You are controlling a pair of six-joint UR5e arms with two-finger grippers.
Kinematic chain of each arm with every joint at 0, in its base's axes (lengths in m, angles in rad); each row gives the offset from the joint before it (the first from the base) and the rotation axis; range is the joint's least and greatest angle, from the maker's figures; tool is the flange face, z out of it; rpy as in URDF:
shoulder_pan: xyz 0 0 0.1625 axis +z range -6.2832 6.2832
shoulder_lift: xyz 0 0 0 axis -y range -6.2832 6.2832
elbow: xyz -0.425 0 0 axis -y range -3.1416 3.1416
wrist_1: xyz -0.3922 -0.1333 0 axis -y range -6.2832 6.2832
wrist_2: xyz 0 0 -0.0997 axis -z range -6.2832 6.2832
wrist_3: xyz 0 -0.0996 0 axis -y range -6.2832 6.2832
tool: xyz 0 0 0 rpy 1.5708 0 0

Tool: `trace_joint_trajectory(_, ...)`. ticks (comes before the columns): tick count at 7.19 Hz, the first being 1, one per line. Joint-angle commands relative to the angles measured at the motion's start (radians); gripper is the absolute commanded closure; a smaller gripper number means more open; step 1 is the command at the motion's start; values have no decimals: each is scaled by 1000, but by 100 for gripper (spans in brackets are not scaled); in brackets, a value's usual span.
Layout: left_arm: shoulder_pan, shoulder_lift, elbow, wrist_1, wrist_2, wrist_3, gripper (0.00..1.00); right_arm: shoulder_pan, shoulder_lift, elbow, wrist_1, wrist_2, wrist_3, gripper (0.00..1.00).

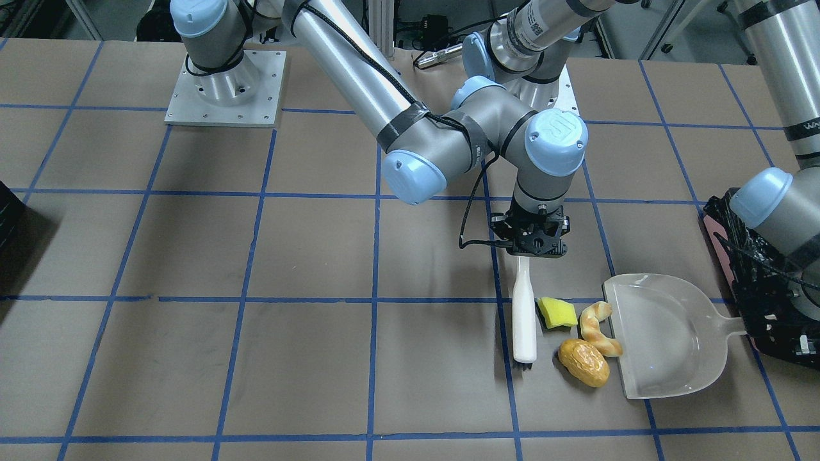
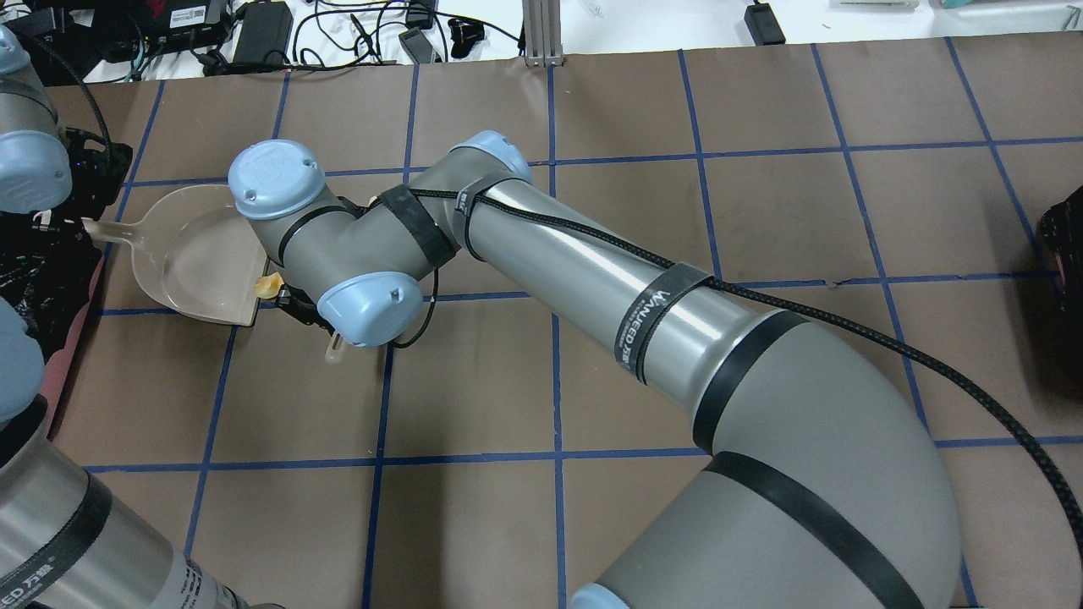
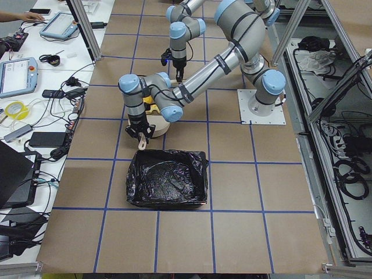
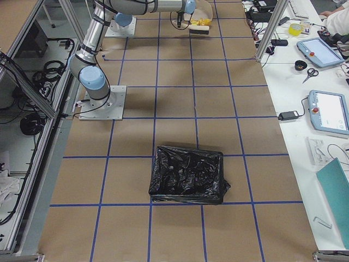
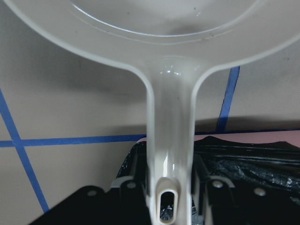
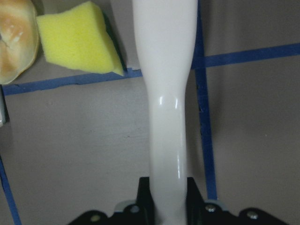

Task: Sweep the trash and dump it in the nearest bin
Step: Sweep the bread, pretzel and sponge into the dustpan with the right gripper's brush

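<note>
Brown table [image 1: 192, 243] with blue tape grid [image 1: 259, 192], tablets [image 4: 329, 112], cables [image 2: 338, 30] alongside.

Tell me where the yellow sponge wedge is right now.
The sponge wedge lies right of centre in the front-facing view, between the white brush and the twisted pastry piece, near the dustpan.

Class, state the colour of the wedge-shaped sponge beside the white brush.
The wedge-shaped sponge is bright yellow; the right wrist-mounted view shows it best.
</note>
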Motion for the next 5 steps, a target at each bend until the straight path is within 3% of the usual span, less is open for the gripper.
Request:
trace_joint_trajectory(1,0,-13,2,17,0,-2,100,11,48,-56,-5,21,25,100)
trace_joint_trajectory(5,0,-15,0,17,0,-2,100,50,169,-209,-13,81,106,100)
